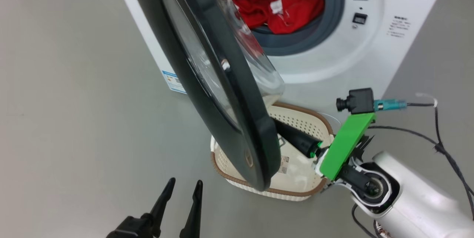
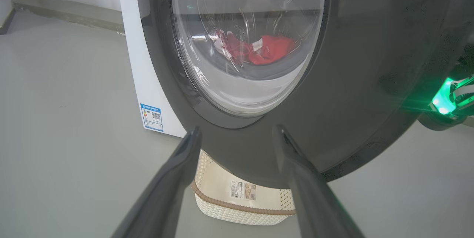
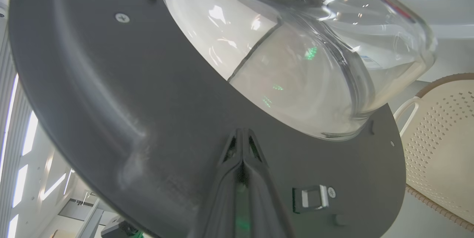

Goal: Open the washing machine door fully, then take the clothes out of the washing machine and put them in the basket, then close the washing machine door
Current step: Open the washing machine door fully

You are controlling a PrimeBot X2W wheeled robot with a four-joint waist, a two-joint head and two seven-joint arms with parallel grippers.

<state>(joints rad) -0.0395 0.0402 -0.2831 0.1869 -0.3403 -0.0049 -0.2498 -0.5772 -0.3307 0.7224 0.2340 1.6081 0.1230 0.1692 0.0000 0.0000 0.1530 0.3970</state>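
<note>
1. The right gripper was clenched, empty. Its arm reached over the basket, fingertips at the door — inner face, below the glass.
2. The left gripper hung spread, pointing at the door's outer side.
3. The clothes lay inside the machine — door half-open.

Glossy black-rimmed glass door, soft red cloth clothes, perforated cream basket, probably plastic.

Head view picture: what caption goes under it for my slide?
Door partly open, hiding part of the basket; red clothes in the washer; left gripper open.
</note>
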